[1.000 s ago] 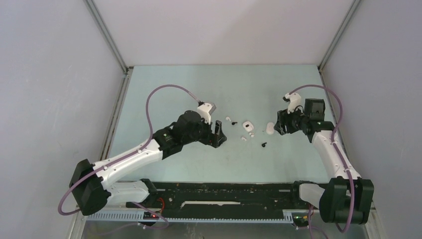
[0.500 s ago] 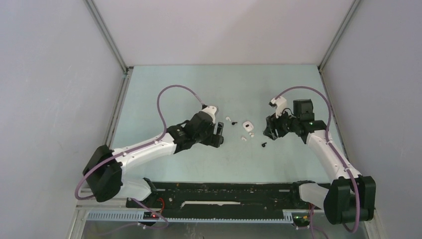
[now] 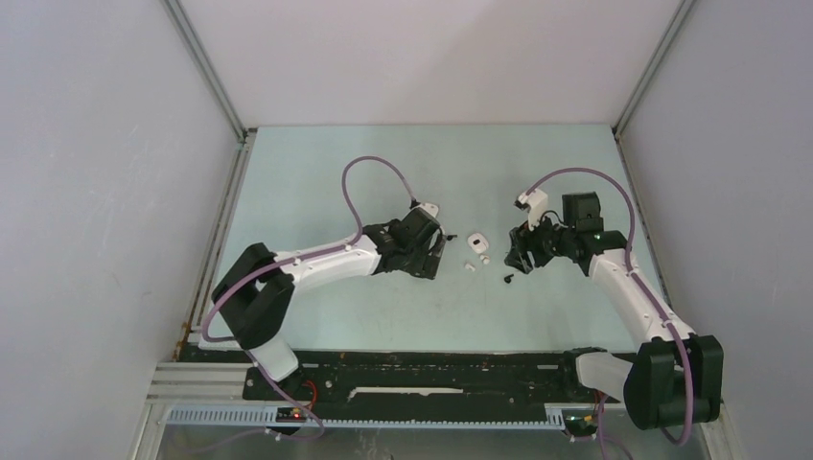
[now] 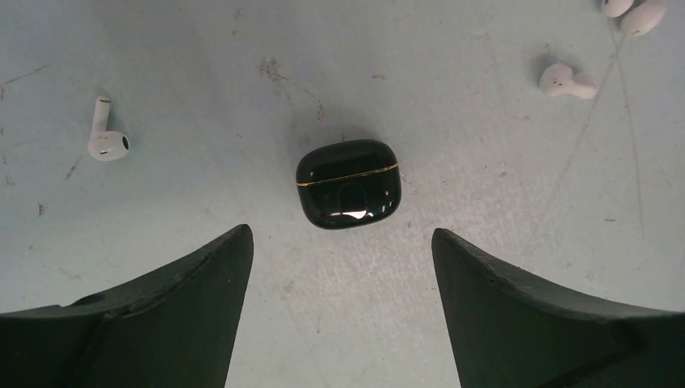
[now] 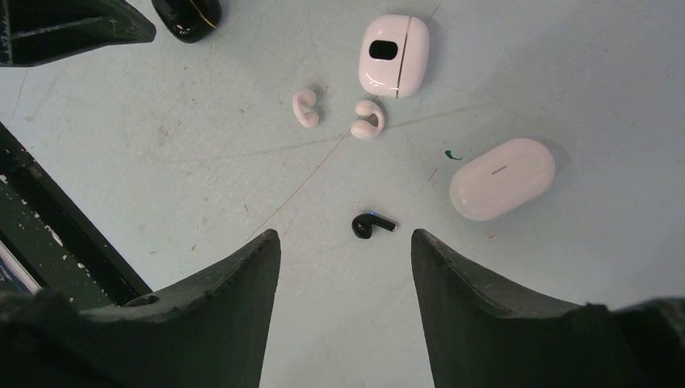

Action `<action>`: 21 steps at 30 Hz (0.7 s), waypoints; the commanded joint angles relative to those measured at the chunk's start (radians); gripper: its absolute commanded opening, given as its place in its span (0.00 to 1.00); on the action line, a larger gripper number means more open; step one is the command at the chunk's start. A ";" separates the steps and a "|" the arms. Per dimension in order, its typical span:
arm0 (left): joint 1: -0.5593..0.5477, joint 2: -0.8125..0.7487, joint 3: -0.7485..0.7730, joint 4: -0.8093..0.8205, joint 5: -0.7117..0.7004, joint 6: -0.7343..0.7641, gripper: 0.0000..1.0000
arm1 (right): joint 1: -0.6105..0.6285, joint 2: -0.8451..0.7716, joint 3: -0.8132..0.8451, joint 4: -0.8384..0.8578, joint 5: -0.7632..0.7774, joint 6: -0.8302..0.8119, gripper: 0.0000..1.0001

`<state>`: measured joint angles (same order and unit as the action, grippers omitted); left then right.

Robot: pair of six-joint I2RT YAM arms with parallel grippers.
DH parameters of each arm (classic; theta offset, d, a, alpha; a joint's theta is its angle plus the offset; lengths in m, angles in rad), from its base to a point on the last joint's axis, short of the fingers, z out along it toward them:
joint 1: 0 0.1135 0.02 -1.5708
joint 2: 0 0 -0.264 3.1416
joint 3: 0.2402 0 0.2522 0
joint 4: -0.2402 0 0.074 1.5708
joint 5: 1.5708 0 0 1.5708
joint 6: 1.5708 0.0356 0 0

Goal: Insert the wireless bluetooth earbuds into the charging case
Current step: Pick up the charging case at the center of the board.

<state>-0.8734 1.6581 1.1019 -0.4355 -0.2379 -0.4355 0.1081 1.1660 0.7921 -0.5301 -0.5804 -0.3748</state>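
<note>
Black case (image 4: 348, 183): lid shut, centred ahead of left jaws, apart, likely pickup line-up.
Black earbud (image 5: 371, 225): loose on bench (image 5: 565, 65), ahead of right jaws, apart, empty.

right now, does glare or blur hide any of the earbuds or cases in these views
Left wrist: sharp, with a white glare spot on the glossy black rounded case; the white stemmed earbud is clear. Right wrist: sharp, with soft shadows; the stubby black earbud is plain and shows a blue glint. Top external: the light is even, but that earbud is only a speck.
</note>
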 commanded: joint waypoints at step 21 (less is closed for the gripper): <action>0.013 0.124 0.009 0.146 0.180 -0.074 0.87 | -0.085 -0.030 0.032 -0.027 -0.105 -0.019 0.65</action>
<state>-0.8585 1.7870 1.0996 -0.3447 -0.1249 -0.5076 0.0341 1.1633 0.7921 -0.5591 -0.6621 -0.3782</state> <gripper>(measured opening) 0.880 0.651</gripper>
